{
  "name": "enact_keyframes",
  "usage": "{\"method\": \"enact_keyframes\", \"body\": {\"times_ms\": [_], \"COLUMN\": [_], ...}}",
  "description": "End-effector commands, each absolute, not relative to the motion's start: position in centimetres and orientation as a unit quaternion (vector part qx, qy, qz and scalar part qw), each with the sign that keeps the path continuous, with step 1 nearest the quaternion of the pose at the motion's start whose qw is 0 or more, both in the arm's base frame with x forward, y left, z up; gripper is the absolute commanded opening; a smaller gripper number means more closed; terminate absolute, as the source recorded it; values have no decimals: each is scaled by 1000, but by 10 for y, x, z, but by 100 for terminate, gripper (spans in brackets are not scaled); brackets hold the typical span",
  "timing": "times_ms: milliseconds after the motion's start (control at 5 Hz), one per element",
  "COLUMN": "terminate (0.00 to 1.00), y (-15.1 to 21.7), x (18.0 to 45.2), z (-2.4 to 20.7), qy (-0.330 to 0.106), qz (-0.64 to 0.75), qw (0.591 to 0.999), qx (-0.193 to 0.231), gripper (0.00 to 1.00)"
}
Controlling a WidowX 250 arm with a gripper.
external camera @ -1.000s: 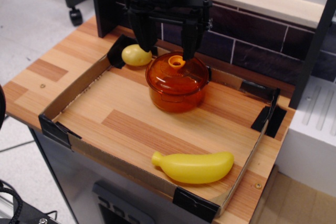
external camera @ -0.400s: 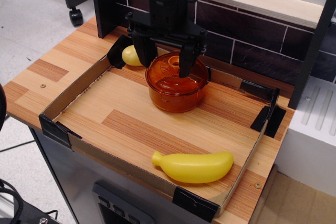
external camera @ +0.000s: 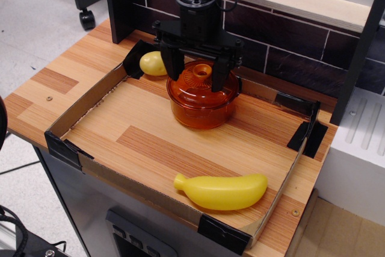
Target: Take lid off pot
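Gripper point(external camera: 197, 78) hangs straight over the pot point(external camera: 201, 103) with its jaws spread, 1 finger on each side of the knob point(external camera: 203, 71) at the lid's centre, and nothing is clamped between them. A second ago the fingers stood higher and further back, with their tips only level with the lid's far edge; since then the arm has dropped and shifted forward, so the tips now reach down to the dome of the lid point(external camera: 201, 82). Whether they touch the lid surface cannot be told from this view.

The lid sits flat and closed on the pot, which stands toward the back of the cardboard tray point(external camera: 90, 97) on the wooden table point(external camera: 48, 82). A yellow lemon point(external camera: 153, 62) lies just behind and to the side of the pot, and a banana point(external camera: 222, 191) lies well apart at the tray's front edge. Neither has moved.

That descent suggests the approach is nearly over and the knob is framed for a pinch. My judgement is that closing on the knob comes next, then a straight lift. The pot looks light, so it may rise with the lid if the fit is snug.
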State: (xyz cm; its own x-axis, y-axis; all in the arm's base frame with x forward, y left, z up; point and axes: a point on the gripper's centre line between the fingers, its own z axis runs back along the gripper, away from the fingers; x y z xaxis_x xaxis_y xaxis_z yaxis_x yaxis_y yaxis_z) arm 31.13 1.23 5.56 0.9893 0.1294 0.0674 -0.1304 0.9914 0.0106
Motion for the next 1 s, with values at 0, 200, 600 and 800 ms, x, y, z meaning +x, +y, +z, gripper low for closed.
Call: {"method": "enact_keyframes", "body": {"times_ms": [0,200,600,800], "terminate": [0,0,0,0], "y": [12,13,16,15], "x": [327,328,334,335], "z": [70,68,78,101], "qy": [-61,-63,-87,-85], "qz": [73,75,62,60], "qw": [995,995,994,994], "qx": [10,14,7,-22], "gripper": [0,0,0,0]}}
